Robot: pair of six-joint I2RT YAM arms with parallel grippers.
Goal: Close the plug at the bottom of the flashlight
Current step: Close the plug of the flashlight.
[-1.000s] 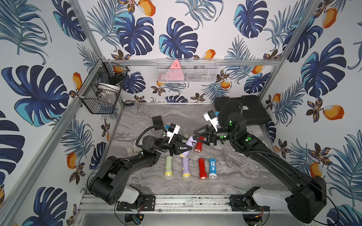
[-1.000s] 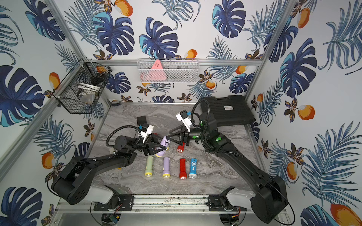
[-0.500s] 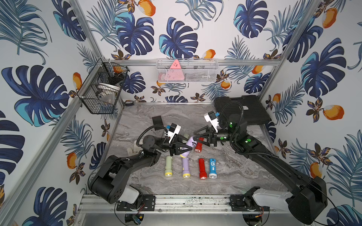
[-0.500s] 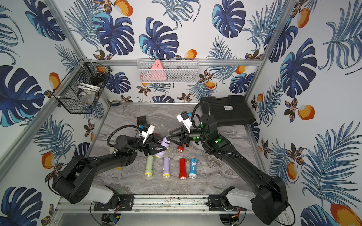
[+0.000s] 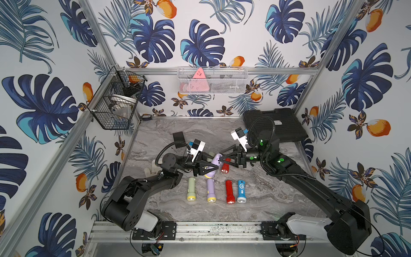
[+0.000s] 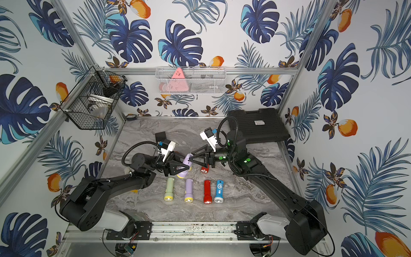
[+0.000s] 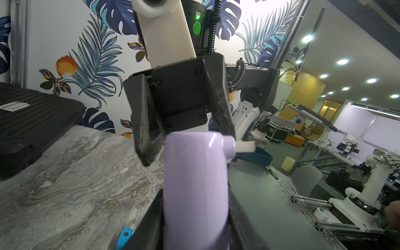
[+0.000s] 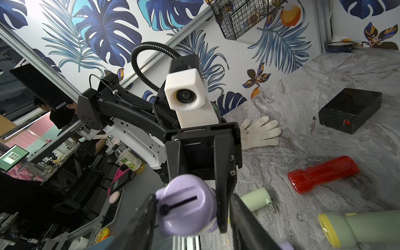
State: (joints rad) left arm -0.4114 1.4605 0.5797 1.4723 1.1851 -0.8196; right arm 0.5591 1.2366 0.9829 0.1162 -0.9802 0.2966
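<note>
- The left gripper is clamped tight on the lilac flashlight, one finger pressed against each side of the barrel; the flashlight is lifted off the marble table and tilted, with its tail end reaching past the fingertips toward the right gripper
- The right gripper meets it tip to tip, jaws roughly half apart and gripping nothing; they straddle the flashlight's tail end, one on each side
- In the left wrist view, one right finger touches the lilac nub at the tail's edge, where the white plug sticks out sideways, not folded in; the opposite finger sits just beside the barrel, and I cannot tell whether it touches
- In the right wrist view, the tail's flat face shows a dark slot and sits between the right jaws
- A loose red flashlight lies on the table directly under the right gripper
- On the arm-base side of both grippers, a row lies on the table: a green flashlight, a second lilac flashlight, a second red flashlight and a blue flashlight
- A black case sits behind the right gripper, beyond its wrist; a small black box lies on the far side of the left gripper, and a white glove lies beside the left arm
</note>
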